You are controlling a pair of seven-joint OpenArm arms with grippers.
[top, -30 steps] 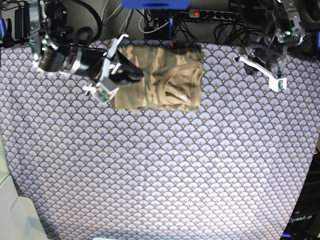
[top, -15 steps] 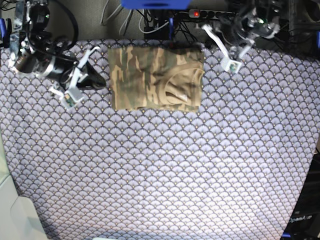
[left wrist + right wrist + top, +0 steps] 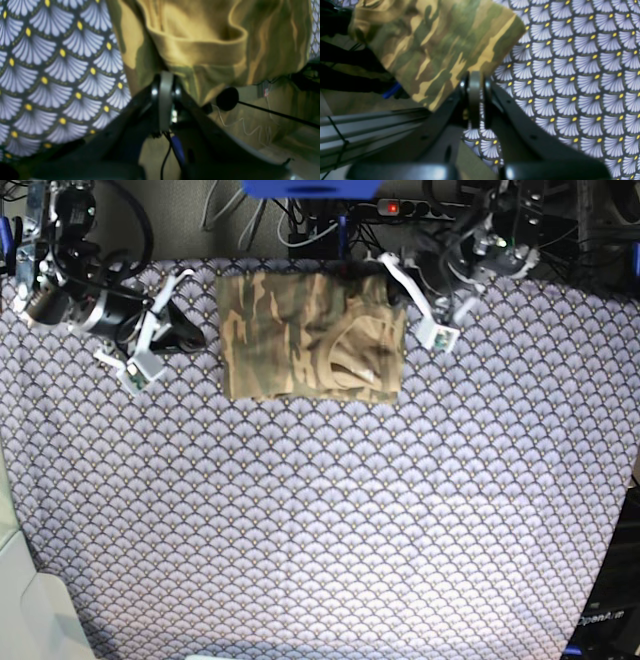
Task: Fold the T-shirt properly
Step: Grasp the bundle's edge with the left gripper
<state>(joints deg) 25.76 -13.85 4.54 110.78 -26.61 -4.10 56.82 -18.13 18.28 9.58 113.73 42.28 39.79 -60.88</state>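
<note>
Judging by the compact rectangle, you have the T-shirt point(image 3: 312, 336) folded — little looks left beyond squaring edges. It lies at the far edge of the table point(image 3: 320, 510), on the fan-print cloth, camouflage olive and tan, collar showing on top toward the left arm's side. Left pincer point(image 3: 437, 330) hangs just beside that edge, pressed together, empty. Right pincer point(image 3: 140, 367) sits apart — also pressed together, holding nothing.

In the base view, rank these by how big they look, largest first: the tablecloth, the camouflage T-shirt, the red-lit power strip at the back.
1. The tablecloth, spanning nearly the whole view.
2. The T-shirt, a folded rectangle near the far edge.
3. The power strip, a thin bar partly hidden by cables; it sits farther from the camera, so its true size is unsure.
</note>
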